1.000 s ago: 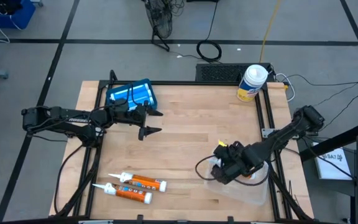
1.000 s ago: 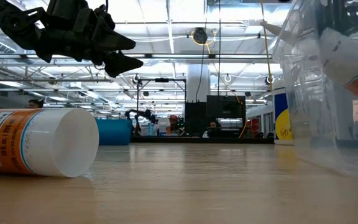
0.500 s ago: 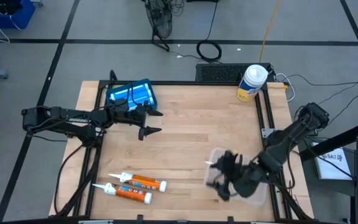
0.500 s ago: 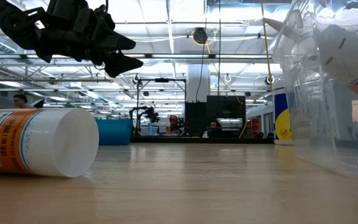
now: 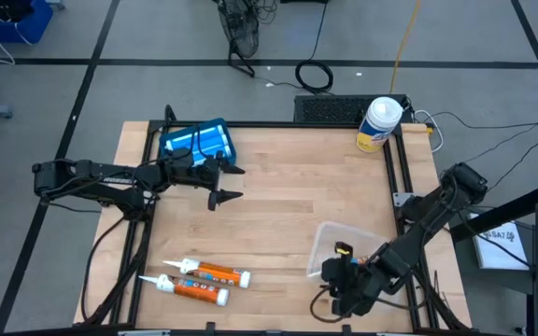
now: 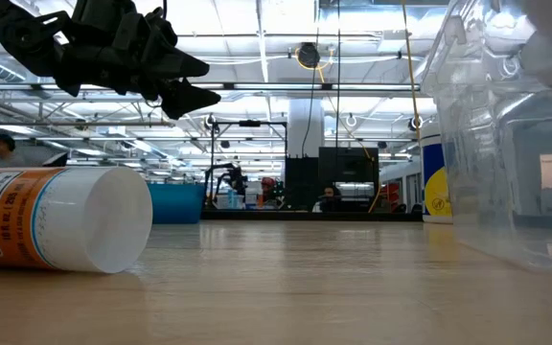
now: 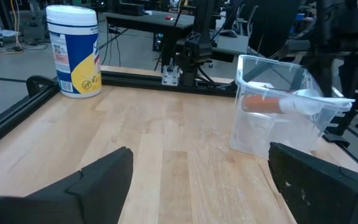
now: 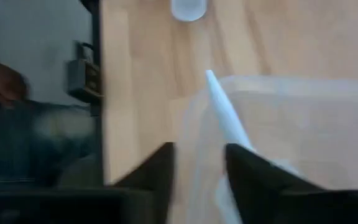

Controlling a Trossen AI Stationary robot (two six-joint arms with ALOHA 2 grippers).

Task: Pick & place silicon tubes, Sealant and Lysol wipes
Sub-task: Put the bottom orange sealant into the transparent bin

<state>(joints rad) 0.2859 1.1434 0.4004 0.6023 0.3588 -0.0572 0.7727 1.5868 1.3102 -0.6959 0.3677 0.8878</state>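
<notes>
The wipes canister point(image 5: 379, 123) stands upright at the bench's point(image 5: 278, 201) upper right corner. Two tubes point(image 5: 204, 280) lie at lower left; another tube point(image 7: 278, 104) lies in the clear bin point(image 5: 348, 247) at lower right. Right gripper point(image 5: 346, 289) hangs beside the bin, jaws unclear. Left gripper point(image 5: 222, 182), jaws spread, hovers upper left.

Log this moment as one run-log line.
left gripper: open, hovering by blue pack | right gripper: at table's front edge beside clear bin | one tube in bin | two tubes on table | wipes canister at back corner
</notes>
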